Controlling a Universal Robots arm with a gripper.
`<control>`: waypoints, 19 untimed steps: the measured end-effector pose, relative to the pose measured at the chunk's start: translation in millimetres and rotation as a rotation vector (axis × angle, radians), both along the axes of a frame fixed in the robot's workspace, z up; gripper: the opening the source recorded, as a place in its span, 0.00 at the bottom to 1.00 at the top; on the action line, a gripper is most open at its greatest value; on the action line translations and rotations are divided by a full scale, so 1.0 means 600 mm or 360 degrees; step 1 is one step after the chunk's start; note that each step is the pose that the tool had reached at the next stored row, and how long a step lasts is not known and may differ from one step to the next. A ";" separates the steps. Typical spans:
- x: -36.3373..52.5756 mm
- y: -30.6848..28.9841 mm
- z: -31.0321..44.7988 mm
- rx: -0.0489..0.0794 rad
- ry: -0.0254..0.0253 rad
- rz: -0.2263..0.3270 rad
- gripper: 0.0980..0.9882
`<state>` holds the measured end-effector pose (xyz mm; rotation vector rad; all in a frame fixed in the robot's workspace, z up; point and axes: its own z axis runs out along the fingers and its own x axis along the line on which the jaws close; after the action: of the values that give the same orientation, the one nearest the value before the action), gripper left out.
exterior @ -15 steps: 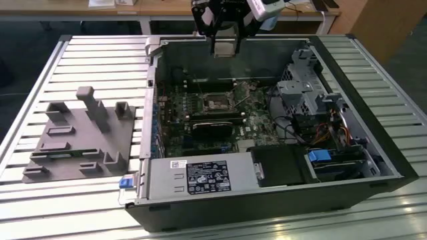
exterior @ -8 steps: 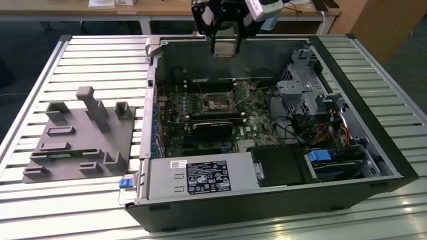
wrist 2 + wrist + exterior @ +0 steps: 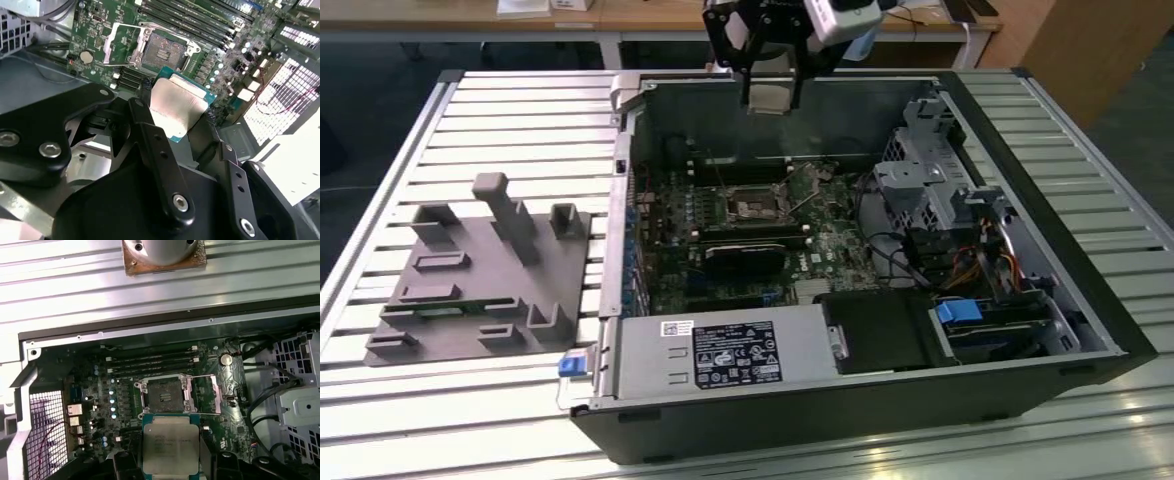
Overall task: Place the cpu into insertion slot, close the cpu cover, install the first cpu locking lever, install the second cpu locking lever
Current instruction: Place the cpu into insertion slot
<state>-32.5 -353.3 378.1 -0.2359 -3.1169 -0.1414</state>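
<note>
I am watching the pincer [image 3: 177,102] grasping the cpu [image 3: 176,110]. Its two black fingers [image 3: 150,131] are clenching on opposite edges of the chip, and the dull silvery top is facing the cameras in both wrist views. The chip is hanging in the air, tilted in the second wrist view, and it is not touching the board.

In the exterior view the arm is hovering at the upper middle of the frame, over the far wall of the open computer case [image 3: 854,415]. The case is lying on its side on the slatted metal surface [image 3: 520,110].

On the green motherboard [image 3: 125,407] the insertion slot [image 3: 162,395] is sitting uncovered, its dark centre showing. In the first wrist view the chip is appearing just next to the slot, though I cannot tell how high it is riding above the board. The cpu cover [image 3: 217,394] is standing swung open beside the slot, on the side nearer the round coin cell [image 3: 226,359]. The long memory slots [image 3: 150,360] are running along the slot's other side, away from the chip.

At the exterior view's left a grey moulded fixture [image 3: 480,270] is resting on the surface, well apart from the arm. At the lower middle of that frame the power supply [image 3: 720,355] is sitting inside the case.
</note>
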 end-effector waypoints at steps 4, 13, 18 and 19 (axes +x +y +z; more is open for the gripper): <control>0.000 0.0000 0.000 -0.0001 0.00000 -0.0054 0.50; 0.000 0.0002 -0.001 -0.0002 0.00000 -0.0189 0.50; 0.000 0.0006 -0.001 -0.0004 -0.00002 -0.0282 0.50; 0.000 0.0006 -0.001 -0.0005 -0.00003 -0.0305 0.50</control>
<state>-32.5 -352.9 377.2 -0.5345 -3.0892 -0.1383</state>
